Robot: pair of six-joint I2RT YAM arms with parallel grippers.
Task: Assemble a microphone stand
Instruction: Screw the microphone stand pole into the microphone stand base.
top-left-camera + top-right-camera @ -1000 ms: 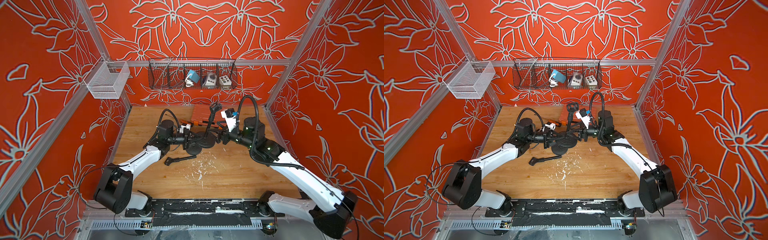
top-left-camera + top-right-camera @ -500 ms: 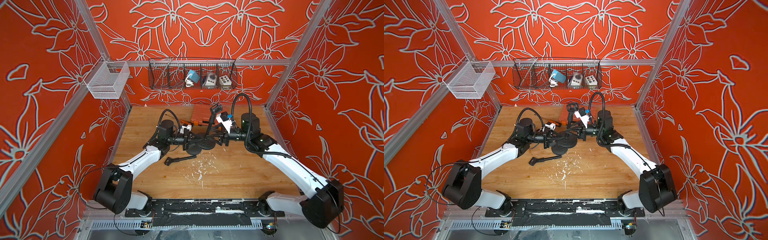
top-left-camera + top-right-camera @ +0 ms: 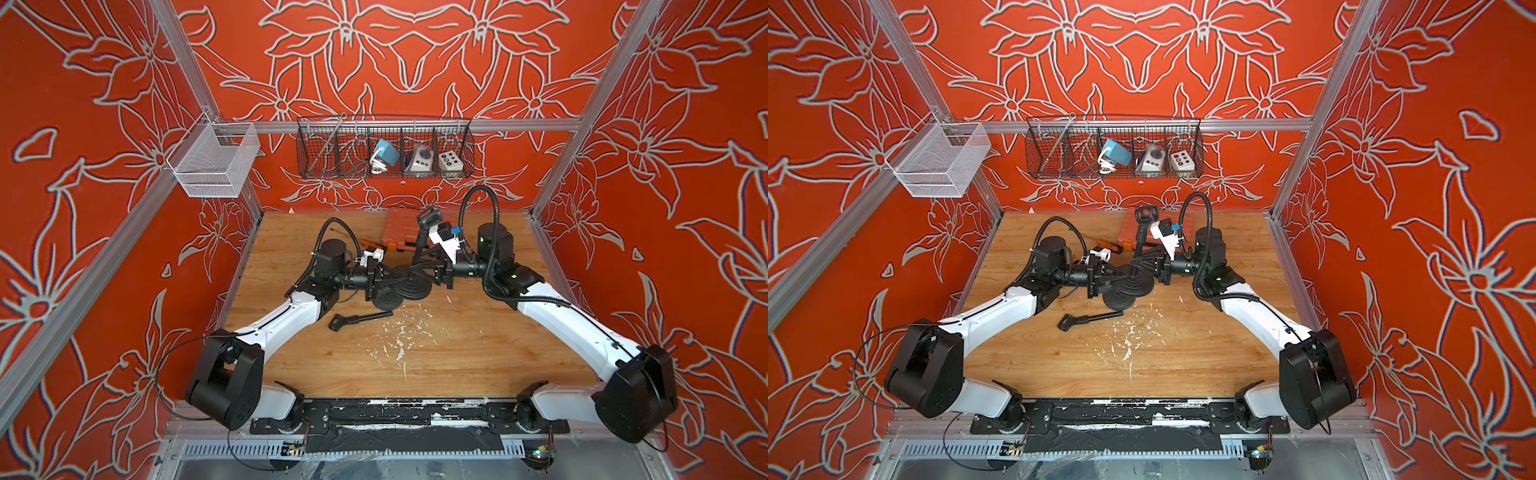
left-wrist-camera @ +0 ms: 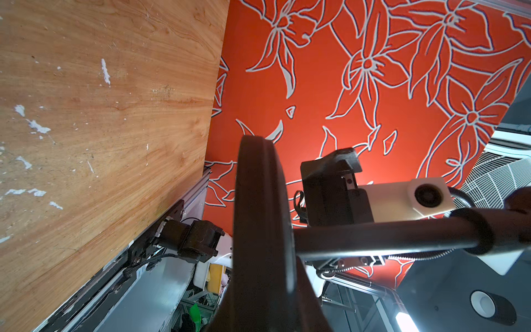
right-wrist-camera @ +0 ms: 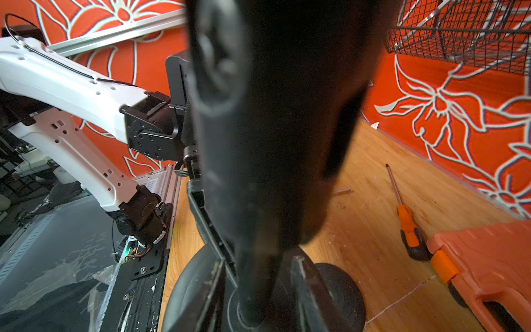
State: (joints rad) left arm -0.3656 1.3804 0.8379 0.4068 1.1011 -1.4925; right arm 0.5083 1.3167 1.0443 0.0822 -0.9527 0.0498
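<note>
Black microphone-stand pole: right pincer has closed in around it, grip unclear. Left pincer clenches the round black base, likely bracing it for joining.

Standing toward the back of the table on a round black base, thin black pole rising from its centre, mic clip on top. Lying flat just beside that base, a smaller black disc; lying loose in front of both, a short black rod with a clip end.
</note>
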